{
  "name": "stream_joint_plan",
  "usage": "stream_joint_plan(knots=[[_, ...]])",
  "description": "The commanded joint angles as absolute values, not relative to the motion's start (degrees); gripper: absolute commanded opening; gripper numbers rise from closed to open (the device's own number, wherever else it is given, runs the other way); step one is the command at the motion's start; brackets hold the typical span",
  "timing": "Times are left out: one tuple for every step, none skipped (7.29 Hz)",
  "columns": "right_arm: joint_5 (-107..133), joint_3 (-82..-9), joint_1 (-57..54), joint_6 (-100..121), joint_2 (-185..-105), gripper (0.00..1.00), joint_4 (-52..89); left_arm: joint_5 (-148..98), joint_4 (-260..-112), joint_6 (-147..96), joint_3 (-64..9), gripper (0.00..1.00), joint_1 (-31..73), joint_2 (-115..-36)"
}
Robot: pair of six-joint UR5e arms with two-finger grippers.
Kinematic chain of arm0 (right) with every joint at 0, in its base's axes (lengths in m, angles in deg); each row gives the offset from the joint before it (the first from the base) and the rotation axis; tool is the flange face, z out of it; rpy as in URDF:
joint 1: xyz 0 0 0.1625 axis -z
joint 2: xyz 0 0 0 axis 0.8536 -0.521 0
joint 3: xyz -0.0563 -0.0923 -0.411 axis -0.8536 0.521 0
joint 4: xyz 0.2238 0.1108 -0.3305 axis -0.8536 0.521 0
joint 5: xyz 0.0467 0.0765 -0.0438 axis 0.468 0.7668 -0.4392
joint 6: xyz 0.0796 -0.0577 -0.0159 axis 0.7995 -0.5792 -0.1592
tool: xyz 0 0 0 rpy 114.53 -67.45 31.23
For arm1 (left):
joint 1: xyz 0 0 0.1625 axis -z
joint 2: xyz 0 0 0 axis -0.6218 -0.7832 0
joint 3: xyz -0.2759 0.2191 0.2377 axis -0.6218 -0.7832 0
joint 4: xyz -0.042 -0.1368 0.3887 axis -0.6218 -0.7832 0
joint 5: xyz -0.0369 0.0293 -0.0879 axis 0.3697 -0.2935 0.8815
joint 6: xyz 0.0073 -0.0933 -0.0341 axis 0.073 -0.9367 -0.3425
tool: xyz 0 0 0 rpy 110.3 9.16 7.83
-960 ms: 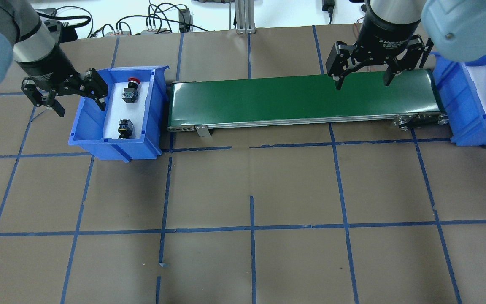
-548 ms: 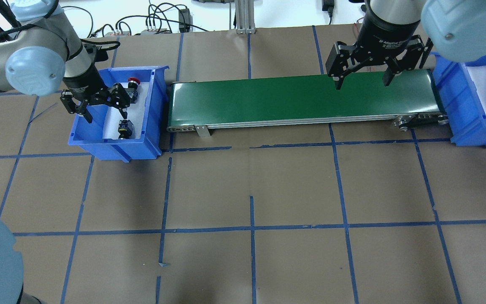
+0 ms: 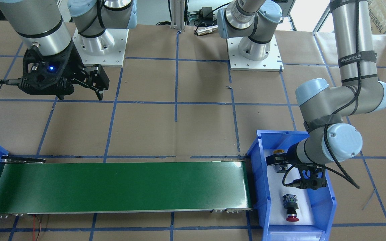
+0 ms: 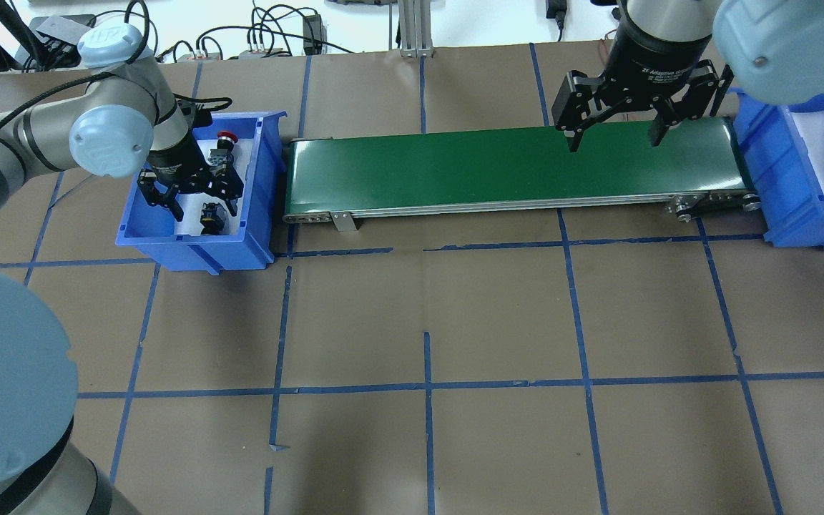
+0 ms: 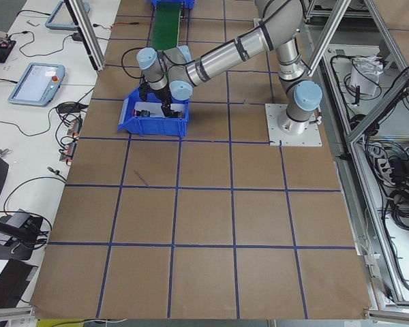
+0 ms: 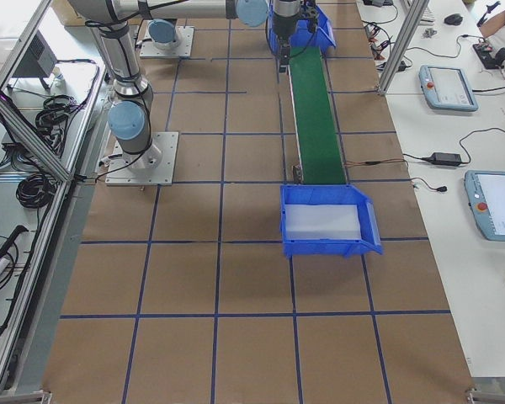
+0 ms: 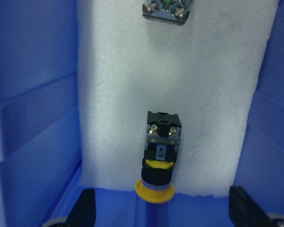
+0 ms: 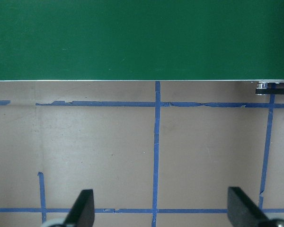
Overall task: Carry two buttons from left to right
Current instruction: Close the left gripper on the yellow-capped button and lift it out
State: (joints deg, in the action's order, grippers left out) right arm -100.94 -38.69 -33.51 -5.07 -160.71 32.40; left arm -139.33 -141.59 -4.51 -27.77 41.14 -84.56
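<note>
Jaws spread, the left gripper (image 4: 204,209) hangs in the left blue plastic bin (image 4: 197,247) over the near yellow-capped push-button switch (image 7: 161,151), ready to pinch it, red-capped push-button switch (image 3: 291,209) beyond; the right gripper (image 4: 616,136), likewise spread, hovers beside the green conveyor belt (image 4: 455,168), seemingly to receive.

Glossy plastic bin (image 7: 33,118), grainy foam liner (image 7: 208,94) — smooth plastic yellow button (image 7: 161,151).

Yellow button (image 7: 160,156) and red button (image 3: 291,208) lie sideways, apart, on foam (image 7: 203,94) in blue bin (image 3: 259,187).
</note>
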Motion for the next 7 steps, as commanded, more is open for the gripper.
stream_joint_plan(knots=[[-100.9, -38.7, -33.5, -5.1, -160.7, 1.0, 32.4, -139.4, -141.6, -3.9, -28.1, 0.75, 41.4, -85.5], [-100.9, -38.7, -33.5, -5.2, -160.7, 1.0, 32.4, -139.4, -141.6, -3.4, -27.9, 0.45, 41.3, -85.4], [-100.9, -38.7, -33.5, -5.2, -160.7, 1.0, 32.4, -139.4, -141.5, -3.6, -27.5, 0.28, 41.3, -85.4], [-100.9, -38.7, -33.5, -5.2, -160.7, 1.0, 32.4, -139.3, -141.5, -3.6, -27.2, 0.18, 41.3, -85.4], [-100.9, -38.7, -33.5, -5.2, -160.6, 1.0, 32.4, -139.3, -141.6, -3.6, -26.8, 0.17, 41.3, -84.7], [-100.9, -38.7, -33.5, -5.3, -160.6, 1.0, 32.4, -139.3, -141.8, -3.5, -26.5, 0.17, 41.4, -83.2], [-100.9, -38.7, -33.5, -5.3, -160.6, 1.0, 32.4, -139.1, -143.5, -3.4, -25.1, 0.18, 41.5, -79.9]])
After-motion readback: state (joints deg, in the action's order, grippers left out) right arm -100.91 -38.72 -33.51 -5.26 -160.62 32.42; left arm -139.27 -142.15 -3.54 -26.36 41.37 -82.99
